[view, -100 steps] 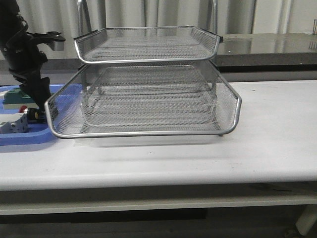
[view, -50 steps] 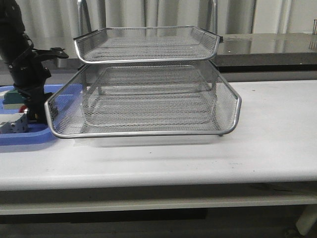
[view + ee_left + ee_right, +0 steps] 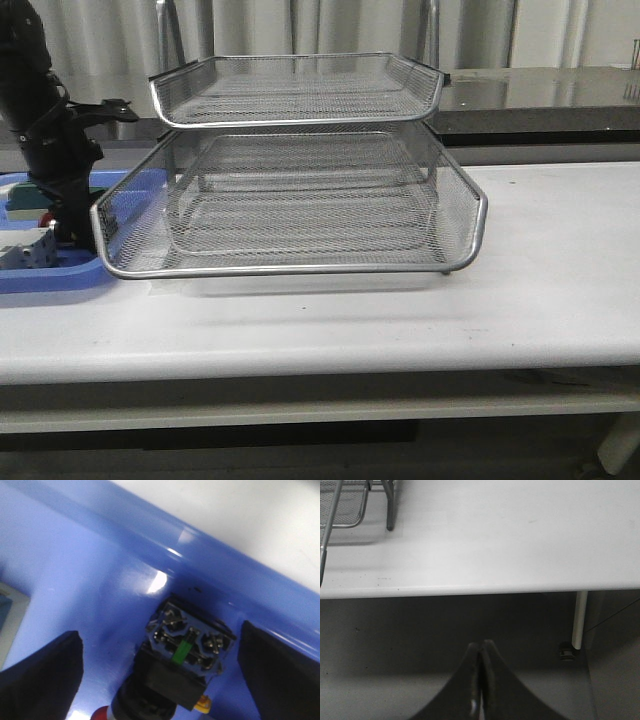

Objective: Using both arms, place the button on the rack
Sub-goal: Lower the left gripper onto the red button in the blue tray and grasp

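Front view: the wire-mesh rack [image 3: 295,165] stands on the white bench [image 3: 540,290], nearer its left end, tiers stacked and facing the camera. At the bench's far left edge sits a blue tray [image 3: 45,272], and the left arm [image 3: 45,130] reaches down into it, just beside the rack's lower left corner. A sliver of red shows at the arm's foot (too small to read clearly from here).

Left wrist view: the button [image 3: 180,667] lies on its side on the blue tray [image 3: 100,580] floor, close to the tray's raised rim, its black body and metal terminals with a green strip turned toward the camera, a bit of red cap and a yellow tab at the frame edge. The left end effector [image 3: 160,677] is spread wide, one dark finger [image 3: 37,680] on each side of the button, neither touching it.

Right wrist view: the right end effector [image 3: 481,680] is clenched, fingertips pressed together and empty, hanging above and in front of the bench [image 3: 520,540] edge. A rack [image 3: 350,505] corner and leg show at the bench's far side.
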Tool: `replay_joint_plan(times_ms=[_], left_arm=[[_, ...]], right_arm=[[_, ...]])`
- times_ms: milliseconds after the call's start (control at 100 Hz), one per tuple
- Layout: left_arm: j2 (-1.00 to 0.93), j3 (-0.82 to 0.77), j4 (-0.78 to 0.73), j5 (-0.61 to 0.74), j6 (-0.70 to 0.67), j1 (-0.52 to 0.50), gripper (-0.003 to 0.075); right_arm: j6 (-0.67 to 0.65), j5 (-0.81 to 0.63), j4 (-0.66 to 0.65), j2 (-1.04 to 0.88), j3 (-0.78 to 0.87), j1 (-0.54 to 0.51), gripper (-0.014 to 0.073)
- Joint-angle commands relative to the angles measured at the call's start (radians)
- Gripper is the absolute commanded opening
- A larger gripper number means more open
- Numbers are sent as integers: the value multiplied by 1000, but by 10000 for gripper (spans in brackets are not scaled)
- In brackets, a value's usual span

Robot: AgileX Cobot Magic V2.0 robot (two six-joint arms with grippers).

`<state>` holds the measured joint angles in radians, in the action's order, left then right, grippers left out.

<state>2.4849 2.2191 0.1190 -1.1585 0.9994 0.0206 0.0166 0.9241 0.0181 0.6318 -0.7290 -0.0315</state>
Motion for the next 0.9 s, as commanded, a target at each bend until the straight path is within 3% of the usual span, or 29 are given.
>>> replay_joint_plan(times_ms=[0,320,440,700,890], left_arm=[[-63,31,13,18,0,2,601],[-46,31,13,-3,0,2,565],[-46,31,13,-3,0,2,464],[-46,31,12,13,0,2,161],[-46,66,5,3,0,2,31]], right_arm=[[2,-54,-8,-2,-35,-5,-68],[2,-54,-8,-2,-35,-5,-68],[2,-54,-8,-2,-35,-5,-68],[2,-54,-8,-2,-35,-5,-68],[2,-54,-8,-2,-35,-5,-68]])
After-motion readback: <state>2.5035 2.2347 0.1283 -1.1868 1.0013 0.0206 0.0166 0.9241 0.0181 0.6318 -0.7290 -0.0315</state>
